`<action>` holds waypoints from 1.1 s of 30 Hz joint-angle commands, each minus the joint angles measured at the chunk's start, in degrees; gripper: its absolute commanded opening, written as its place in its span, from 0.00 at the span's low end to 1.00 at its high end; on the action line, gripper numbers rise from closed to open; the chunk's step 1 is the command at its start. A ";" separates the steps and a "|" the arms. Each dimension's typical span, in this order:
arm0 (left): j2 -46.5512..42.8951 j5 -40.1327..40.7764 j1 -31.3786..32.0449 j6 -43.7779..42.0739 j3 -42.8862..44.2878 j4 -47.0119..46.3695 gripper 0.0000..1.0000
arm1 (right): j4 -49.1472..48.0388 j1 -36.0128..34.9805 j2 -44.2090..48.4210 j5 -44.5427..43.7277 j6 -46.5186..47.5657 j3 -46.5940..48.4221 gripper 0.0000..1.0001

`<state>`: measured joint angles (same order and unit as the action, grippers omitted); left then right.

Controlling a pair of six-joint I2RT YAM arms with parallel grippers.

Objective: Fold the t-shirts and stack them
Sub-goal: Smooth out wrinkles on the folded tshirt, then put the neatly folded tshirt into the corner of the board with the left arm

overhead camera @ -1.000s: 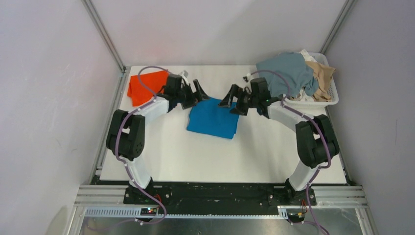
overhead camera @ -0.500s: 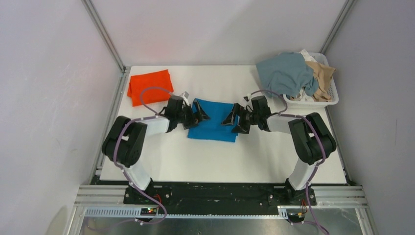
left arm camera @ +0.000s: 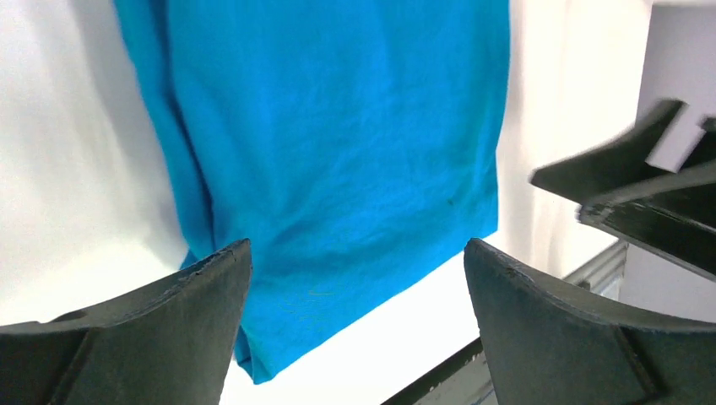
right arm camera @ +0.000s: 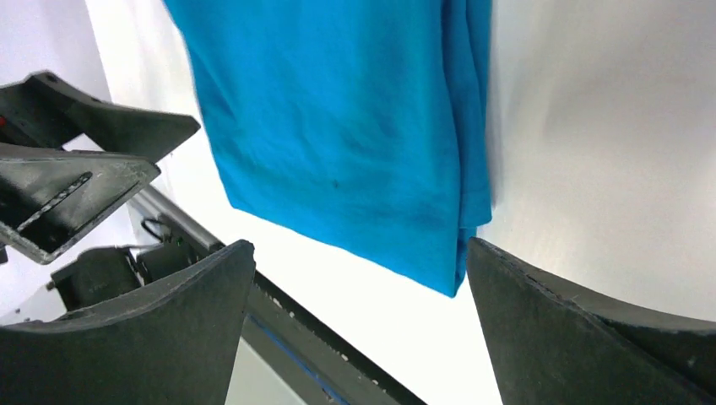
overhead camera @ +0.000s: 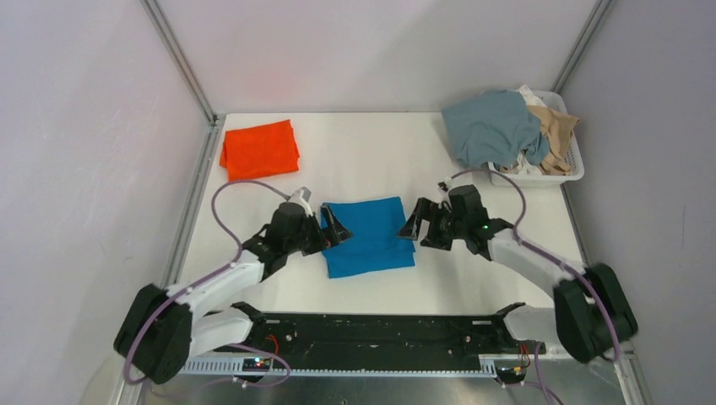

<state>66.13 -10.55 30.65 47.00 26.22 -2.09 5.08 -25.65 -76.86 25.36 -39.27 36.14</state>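
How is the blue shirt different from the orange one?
The blue t-shirt lies in the middle of the table; the orange-red t-shirt lies in its far left corner. The blue t-shirt has the open left gripper and right gripper at its sides; the orange-red t-shirt has neither. Both are folded flat.

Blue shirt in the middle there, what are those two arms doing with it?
Two robot arms are folding t-shirts. The blue t-shirt lies folded flat on the white table, with the left gripper at one side edge and the right gripper at the other, both open and gripping nothing. A folded orange-red t-shirt sits at the far left corner. A white basket at the far right holds a grey-blue t-shirt and a tan garment, crumpled, not yet folded.
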 commanded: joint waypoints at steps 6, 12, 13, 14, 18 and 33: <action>-10.80 17.94 -3.29 -1.29 1.40 12.78 1.00 | 19.44 7.37 25.07 -20.40 2.01 0.06 0.99; -3.69 15.61 -5.68 -1.56 2.20 12.17 1.00 | 19.76 16.38 32.85 -14.49 1.74 -3.90 0.99; -1.36 15.50 -5.65 -1.65 2.49 11.87 1.00 | 19.56 16.80 33.28 -13.62 1.78 -4.61 0.99; -0.08 14.79 -5.67 -1.65 3.00 10.71 1.00 | 19.36 17.31 33.93 -13.29 1.97 -4.86 0.99; 7.46 7.78 -5.54 -1.02 3.71 3.80 0.94 | 19.85 17.75 34.02 -12.33 3.38 -5.25 1.00; 28.23 9.95 3.25 -1.31 18.00 4.66 0.21 | 21.62 20.00 34.15 -13.88 6.34 -5.29 0.99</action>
<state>90.72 -2.59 32.75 47.13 40.23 -0.97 26.11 -6.35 -43.48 11.99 -34.72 30.76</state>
